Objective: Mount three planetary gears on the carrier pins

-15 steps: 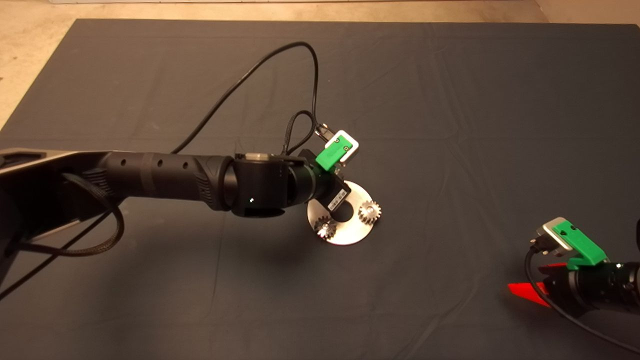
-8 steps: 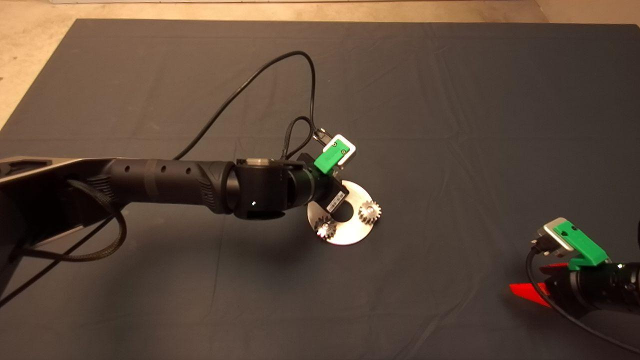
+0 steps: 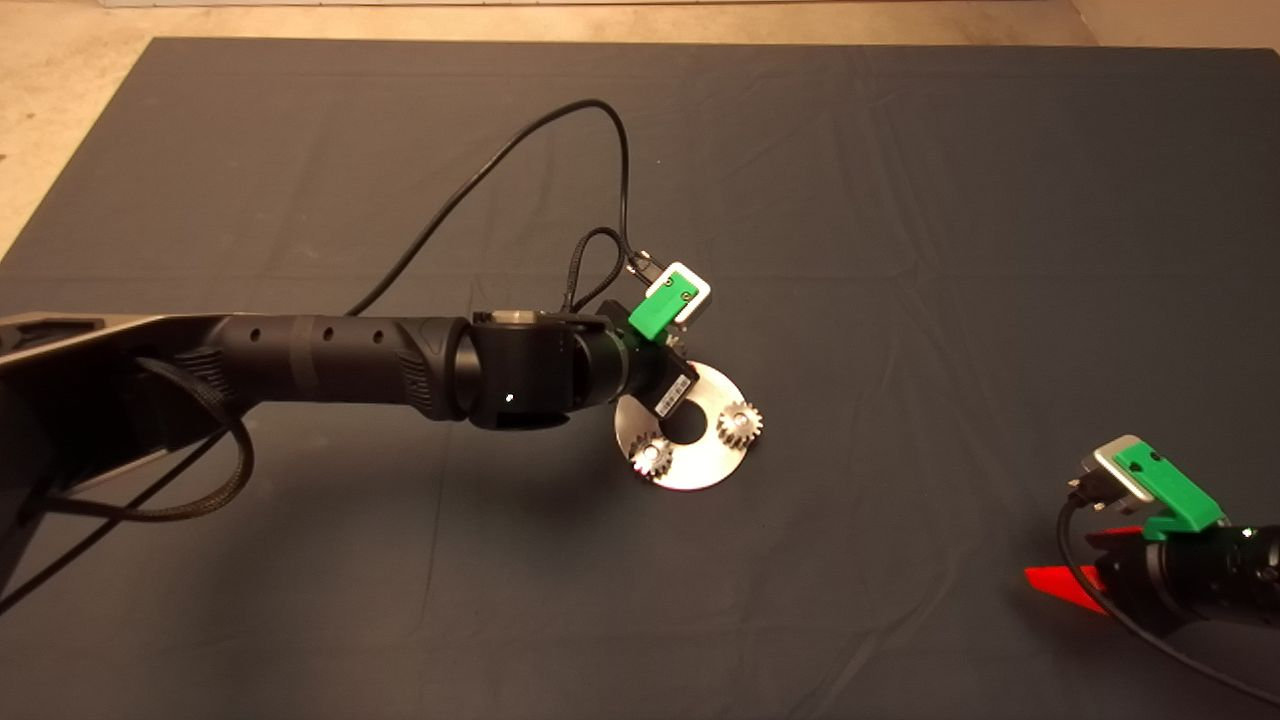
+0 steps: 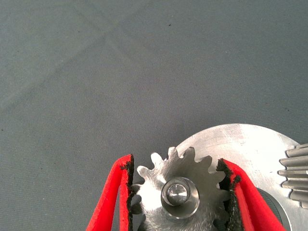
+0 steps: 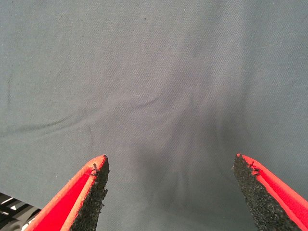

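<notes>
Here the left pincer (image 4: 178,180) stands over the disc (image 3: 690,430) near the mat's (image 3: 900,200) middle, its pads (image 4: 127,190) closed on a gear (image 4: 180,192) seated over a pin (image 4: 179,195). Two more gears (image 3: 740,423) already sit on the disc. The right pincer (image 5: 171,192) waits spread wide by the mat's near right corner.

1. Dark grey mat (image 3: 900,250), creased in faint lines, spread across nearly the whole head view.
2. Pale beige floor (image 3: 60,130) beyond the mat's far edge and far left corner.
</notes>
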`<action>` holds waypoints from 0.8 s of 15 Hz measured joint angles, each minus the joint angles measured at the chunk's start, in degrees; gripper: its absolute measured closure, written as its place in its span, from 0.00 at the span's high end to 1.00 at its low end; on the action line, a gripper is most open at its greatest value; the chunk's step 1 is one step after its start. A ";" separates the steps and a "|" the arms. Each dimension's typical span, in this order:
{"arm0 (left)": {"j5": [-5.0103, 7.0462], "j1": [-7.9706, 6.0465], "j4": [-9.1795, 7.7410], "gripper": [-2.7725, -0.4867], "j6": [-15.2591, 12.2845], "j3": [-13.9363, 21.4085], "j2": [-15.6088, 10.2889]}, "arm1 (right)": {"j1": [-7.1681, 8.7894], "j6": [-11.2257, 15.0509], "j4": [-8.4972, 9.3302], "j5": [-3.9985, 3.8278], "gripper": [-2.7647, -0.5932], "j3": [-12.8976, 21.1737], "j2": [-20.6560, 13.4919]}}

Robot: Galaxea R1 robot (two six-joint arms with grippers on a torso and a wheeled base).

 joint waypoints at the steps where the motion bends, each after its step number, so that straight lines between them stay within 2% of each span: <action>1: -0.01 0.00 0.02 0.15 0.00 0.00 0.00 | 0.02 0.00 0.00 0.00 0.61 0.00 0.02; 12: -0.49 0.63 0.96 0.15 -0.01 0.00 0.00 | 0.02 0.00 0.02 0.00 0.61 0.00 0.02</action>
